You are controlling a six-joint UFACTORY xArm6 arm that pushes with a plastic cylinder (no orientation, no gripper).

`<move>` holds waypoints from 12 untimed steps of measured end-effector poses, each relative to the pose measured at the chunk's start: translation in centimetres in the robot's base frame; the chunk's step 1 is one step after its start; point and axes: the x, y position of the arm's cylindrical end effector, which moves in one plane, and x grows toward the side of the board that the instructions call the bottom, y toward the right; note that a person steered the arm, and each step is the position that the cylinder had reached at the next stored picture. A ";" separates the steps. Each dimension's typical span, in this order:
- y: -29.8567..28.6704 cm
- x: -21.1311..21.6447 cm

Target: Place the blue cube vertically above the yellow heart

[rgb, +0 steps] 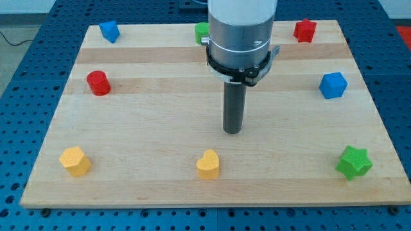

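camera view: my tip rests mid-board on the wooden board, holding nothing (a bare rod, no lettering legible), just above the yellow heart; the blue cube sits well apart, right.

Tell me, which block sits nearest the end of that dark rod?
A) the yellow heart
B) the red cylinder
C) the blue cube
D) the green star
A: my tip stands just above the yellow heart at the view's bottom middle; the other blocks lie far off.

Silver-grey cylinder, black collar, dark rod
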 end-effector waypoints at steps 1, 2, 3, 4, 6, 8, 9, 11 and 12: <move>0.7 -1.5; 7.4 -1.5; 16.5 -1.5; 24.5 -2.2; 24.7 -9.4; 14.9 -9.3; 9.7 -9.3; 15.9 -9.5; 19.3 -8.2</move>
